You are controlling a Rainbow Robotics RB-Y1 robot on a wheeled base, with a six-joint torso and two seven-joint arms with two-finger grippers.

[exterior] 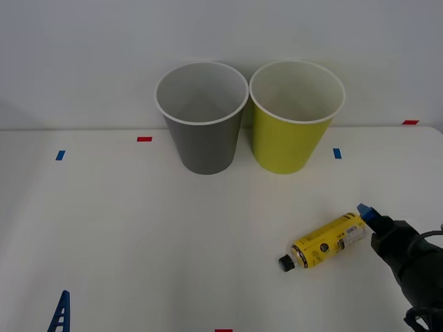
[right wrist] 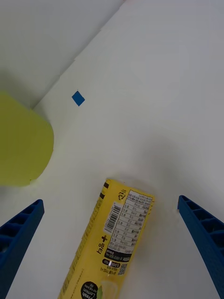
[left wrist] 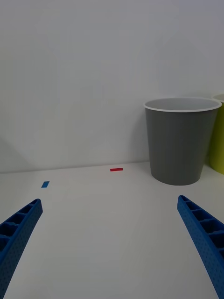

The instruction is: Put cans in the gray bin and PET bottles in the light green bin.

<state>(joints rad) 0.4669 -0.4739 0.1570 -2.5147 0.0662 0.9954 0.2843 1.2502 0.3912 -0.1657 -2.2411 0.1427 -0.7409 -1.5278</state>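
Your right gripper [right wrist: 112,252] sits at the near right of the table [exterior: 124,235], at the base end of the bottle [exterior: 324,243]. Its two blue ribbed fingers [right wrist: 21,233] are spread wide apart, one on each side of the bottle, and neither touches it. From the wrist camera the bottle's flat base end lies between the fingers, with bare table on both sides.

The bottle lies on its side on the white table. Its black cap [exterior: 284,263] points mostly toward your left and somewhat toward the near edge; its base points toward the right gripper. The wrap is yellow with a white printed label panel [right wrist: 130,217] and a barcode.

The two bins stand upright at the far edge of the table, against the wall. The gray bin [exterior: 204,142] is on your left, the light green bin [exterior: 287,142] on your right. Their white rims are just beside each other; you cannot tell whether they touch. The bottle is well apart from both bins and nearer the light green one.

Your left gripper [left wrist: 112,252] is at the near left of the table, where one blue fingertip [exterior: 61,311] shows in the front view. Its fingers are also wide apart and hold nothing. It faces the gray bin across bare table.

Small blue tape marks [exterior: 337,153] and red tape marks [exterior: 144,139] lie on the table.
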